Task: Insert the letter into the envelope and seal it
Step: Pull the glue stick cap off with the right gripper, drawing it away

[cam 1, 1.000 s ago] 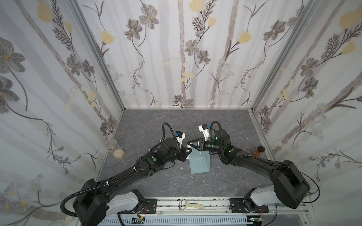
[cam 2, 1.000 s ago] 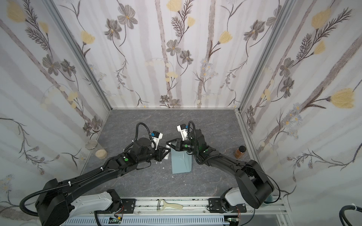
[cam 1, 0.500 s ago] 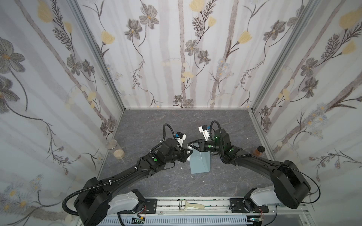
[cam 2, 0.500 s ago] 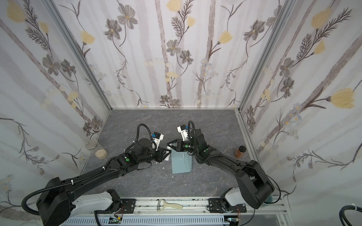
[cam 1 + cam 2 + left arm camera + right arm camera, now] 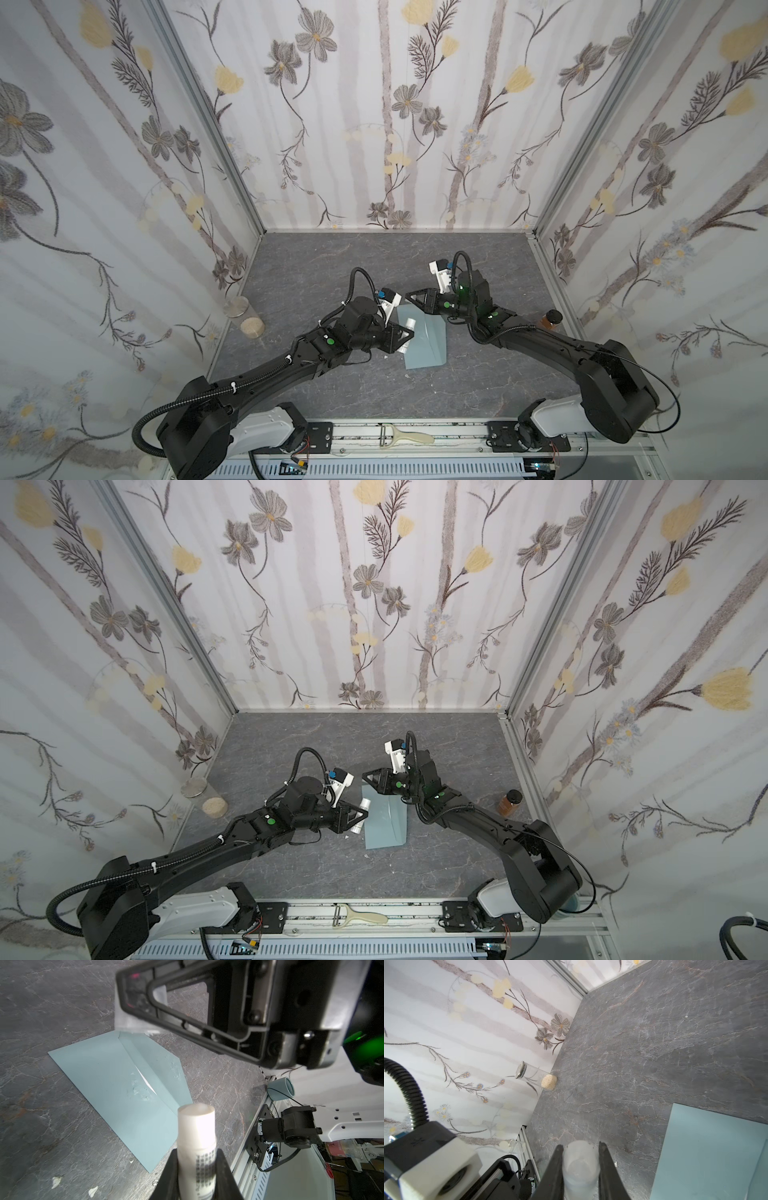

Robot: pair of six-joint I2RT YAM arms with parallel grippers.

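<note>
On table point(image 5: 316, 257), envelope point(image 5: 424, 351), long axis near-to-far

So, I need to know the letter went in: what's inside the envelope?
Only a thin white sliver, likely the letter, shows at the opening by the flap fold in the left wrist view; the envelope covers the rest.

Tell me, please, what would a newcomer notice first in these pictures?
The blue-grey envelope lies flat in the middle of the dark table, with both arms reaching toward it. The left arm's jaws grip a white glue stick near its edge; the right arm's jaws hold a cloudy cap.
</note>
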